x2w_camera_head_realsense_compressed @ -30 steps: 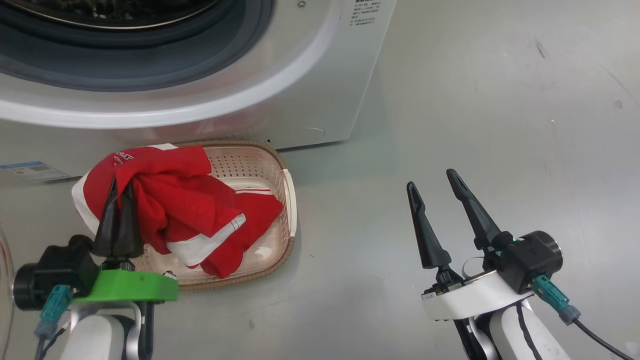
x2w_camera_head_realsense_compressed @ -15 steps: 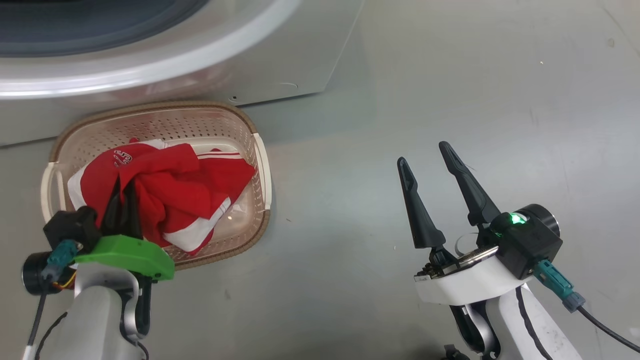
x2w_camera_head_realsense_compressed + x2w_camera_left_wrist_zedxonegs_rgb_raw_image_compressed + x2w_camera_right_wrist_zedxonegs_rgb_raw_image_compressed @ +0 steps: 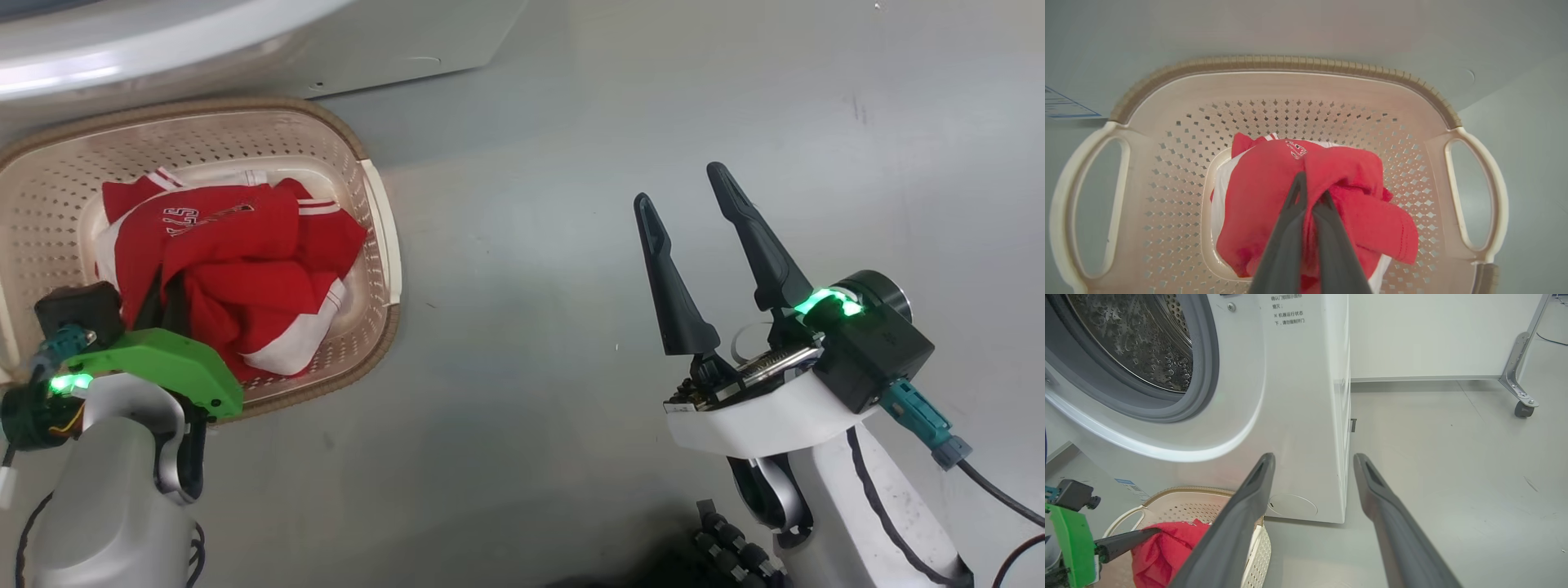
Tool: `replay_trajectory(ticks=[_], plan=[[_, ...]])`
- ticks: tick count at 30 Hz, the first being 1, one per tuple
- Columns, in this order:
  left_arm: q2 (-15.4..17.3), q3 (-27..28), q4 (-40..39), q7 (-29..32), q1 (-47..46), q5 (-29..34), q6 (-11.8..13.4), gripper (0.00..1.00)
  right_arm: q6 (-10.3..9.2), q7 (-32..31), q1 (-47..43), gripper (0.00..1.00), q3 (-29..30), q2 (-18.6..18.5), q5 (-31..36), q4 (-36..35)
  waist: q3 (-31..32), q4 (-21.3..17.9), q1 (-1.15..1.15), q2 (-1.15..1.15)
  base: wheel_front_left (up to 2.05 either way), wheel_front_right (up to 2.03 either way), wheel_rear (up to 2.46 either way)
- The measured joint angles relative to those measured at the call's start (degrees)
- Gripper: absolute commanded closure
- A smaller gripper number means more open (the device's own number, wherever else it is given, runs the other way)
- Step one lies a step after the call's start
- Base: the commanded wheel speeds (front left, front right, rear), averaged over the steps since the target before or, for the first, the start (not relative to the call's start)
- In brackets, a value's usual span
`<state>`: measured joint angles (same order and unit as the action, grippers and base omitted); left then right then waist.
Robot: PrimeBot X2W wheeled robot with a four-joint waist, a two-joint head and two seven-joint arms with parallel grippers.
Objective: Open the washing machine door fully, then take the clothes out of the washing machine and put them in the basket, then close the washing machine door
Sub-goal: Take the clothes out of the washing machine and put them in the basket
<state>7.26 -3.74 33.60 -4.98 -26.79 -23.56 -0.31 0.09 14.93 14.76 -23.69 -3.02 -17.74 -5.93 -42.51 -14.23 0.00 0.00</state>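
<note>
The cream basket stands on the floor just in front of the white washing machine. The red clothes with white trim lie bunched inside it. My left gripper reaches down into the basket, shut on a fold of the red clothes. My right gripper hovers over bare floor to the right, open and holding nothing. In the right wrist view the right gripper points past the washing machine, whose drum stands open. The washing machine door is out of view.
Grey floor spreads to the right of the basket. A blue sticker label sits low on the machine's front. A metal frame leg with a caster stands at the far right by a white wall.
The head camera has tilted down, so the whole picture shifted. My left gripper has lowered the red clothes from over the basket down into it. The right gripper stays open.
</note>
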Motion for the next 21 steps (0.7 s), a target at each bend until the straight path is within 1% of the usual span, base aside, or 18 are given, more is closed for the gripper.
replay_trajectory(ticks=[5,6,7,8,9,10,11,16,21], plan=[[0.0,0.0,3.9,0.4,-1.9,-0.2,-0.6,0.99,-0.22,0.0,0.6,0.00,0.0,0.0,-0.4,0.2,-1.4,-1.1,0.00,0.00,0.00,0.00,0.00],[0.0,0.0,4.6,0.4,-2.3,-0.2,-0.8,0.84,-0.23,0.0,0.7,0.00,0.0,0.0,-0.5,0.2,-1.6,-1.2,0.00,0.00,0.00,0.00,0.00],[0.0,0.0,5.0,0.4,-2.8,-0.2,-1.1,0.66,-0.23,0.0,1.0,0.00,0.0,0.0,-0.6,0.3,-1.7,-1.3,0.00,0.00,0.00,0.00,0.00],[0.0,0.0,5.5,0.4,-3.2,-0.4,-1.3,0.66,-0.23,0.0,1.2,0.00,0.0,0.0,-0.8,0.4,-1.8,-1.3,0.00,0.00,0.00,0.00,0.00],[0.0,0.0,6.0,0.3,-3.8,-0.6,-1.6,0.43,-0.24,0.0,1.4,0.00,0.0,0.0,-0.8,0.6,-1.8,-1.3,0.00,0.00,0.00,0.00,0.00],[0.0,-0.1,6.7,0.1,-4.2,-0.6,-2.0,0.13,-0.25,0.0,1.5,0.00,0.1,0.0,-0.8,0.8,-1.8,-1.3,0.00,0.00,0.00,0.00,0.00],[0.0,-0.2,7.2,-0.2,-4.5,-0.6,-2.4,0.00,-0.25,0.0,1.6,0.00,0.1,0.0,-0.8,1.1,-1.6,-1.2,0.00,0.00,0.00,0.00,0.00],[0.1,-0.7,10.2,-1.6,-4.7,-0.6,-3.0,0.00,-0.29,0.0,2.0,0.00,0.1,0.0,-1.0,2.1,-0.4,-0.8,0.00,0.00,0.00,0.00,0.00],[-0.1,-0.9,11.8,-4.0,-4.7,-0.6,-3.5,0.00,-0.76,0.0,2.3,0.00,0.3,0.0,-1.4,3.1,1.3,-0.2,0.00,0.00,0.00,0.00,0.00]])
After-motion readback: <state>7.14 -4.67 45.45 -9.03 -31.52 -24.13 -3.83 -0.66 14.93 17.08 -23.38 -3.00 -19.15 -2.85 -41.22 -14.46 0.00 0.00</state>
